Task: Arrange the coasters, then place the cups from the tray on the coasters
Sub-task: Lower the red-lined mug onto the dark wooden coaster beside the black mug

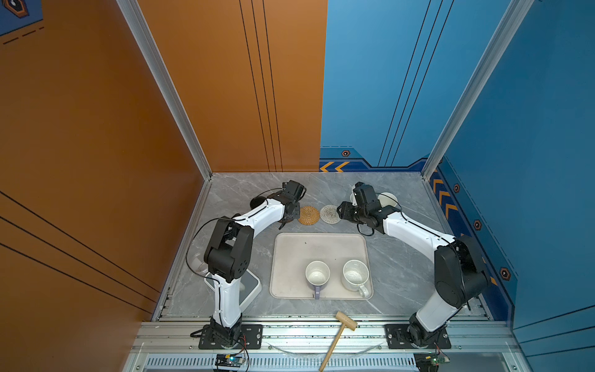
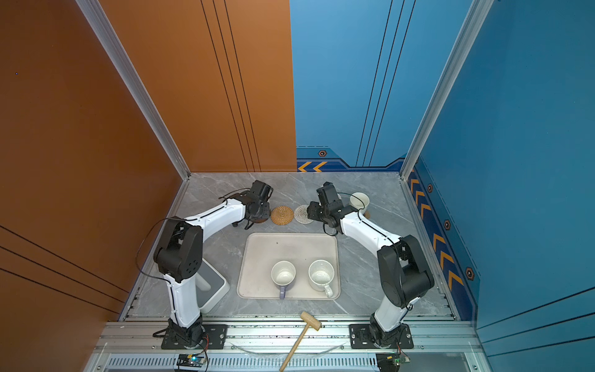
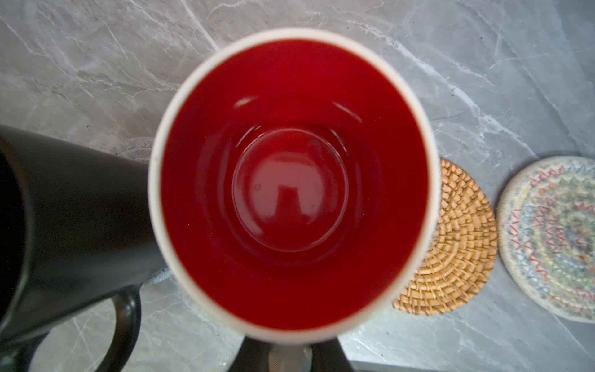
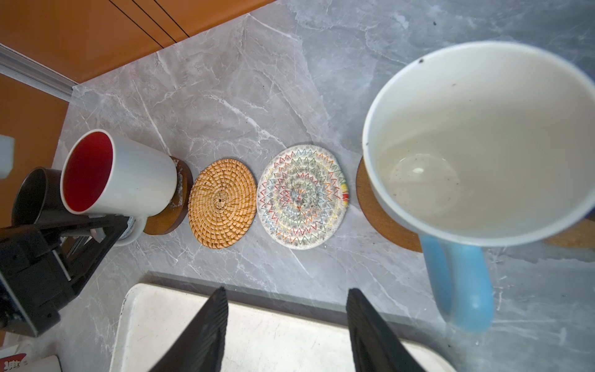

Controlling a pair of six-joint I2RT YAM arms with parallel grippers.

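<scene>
Grey marble desk (image 1: 402, 267), orange wall (image 1: 225, 80), blue wall (image 1: 370, 80) behind. Tray (image 1: 322, 244) sits mid-desk toward the near edge. Two cups in it, upright, handles toward the near edge: lavender mug (image 1: 317, 277) and speckled mug (image 1: 355, 275).

Coaster row behind the tray, toward the far edge:
- black mug (image 3: 80, 225)
- red mug (image 4: 128, 180) on dark coaster (image 4: 167, 219)
- rattan coaster (image 4: 222, 203) and stitched coaster (image 4: 302, 196), both bare
- blue mug (image 4: 483, 145) on brown coaster (image 4: 380, 219)

Left fingers (image 3: 254, 357) look closed on the red mug's handle, mug seated. Right fingers (image 4: 206, 331) apart, empty, over the tray's far rim.

Mugs look like glazed ceramic: rigid, fairly heavy, slick, chip-prone. I'd take the handle, or pinch the rim wall beside it. A handle grip puts the weight off-centre, so expect tilt. Set down flat, since the rattan looks bumpy.
</scene>
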